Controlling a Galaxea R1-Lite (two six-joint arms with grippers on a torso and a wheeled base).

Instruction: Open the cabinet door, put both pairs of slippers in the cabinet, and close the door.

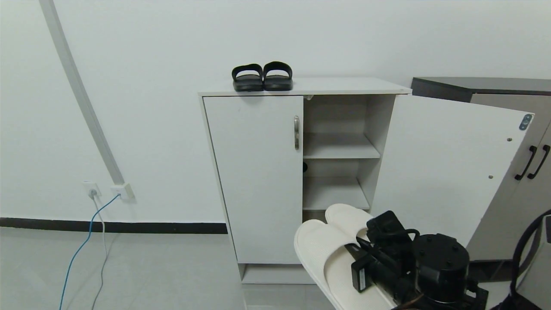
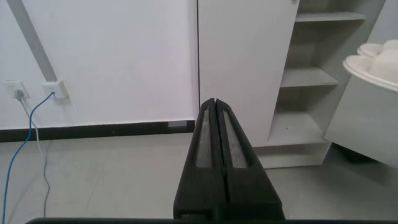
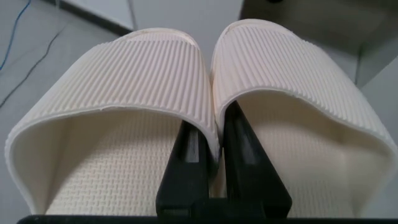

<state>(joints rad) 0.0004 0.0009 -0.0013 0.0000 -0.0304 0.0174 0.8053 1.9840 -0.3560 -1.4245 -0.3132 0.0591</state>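
The right gripper point(image 3: 214, 137) pinches the white slippers point(image 1: 326, 241) together by their inner edges, just before the open cabinet point(image 1: 254, 172); that thin hold could slip, dropping one short of the shelf point(image 1: 333, 193).

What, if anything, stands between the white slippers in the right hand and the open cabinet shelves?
Nothing visible does. The right hand holds the white slippers before the open shelves. The right door is swung wide aside. The closed left door covers only the other half.
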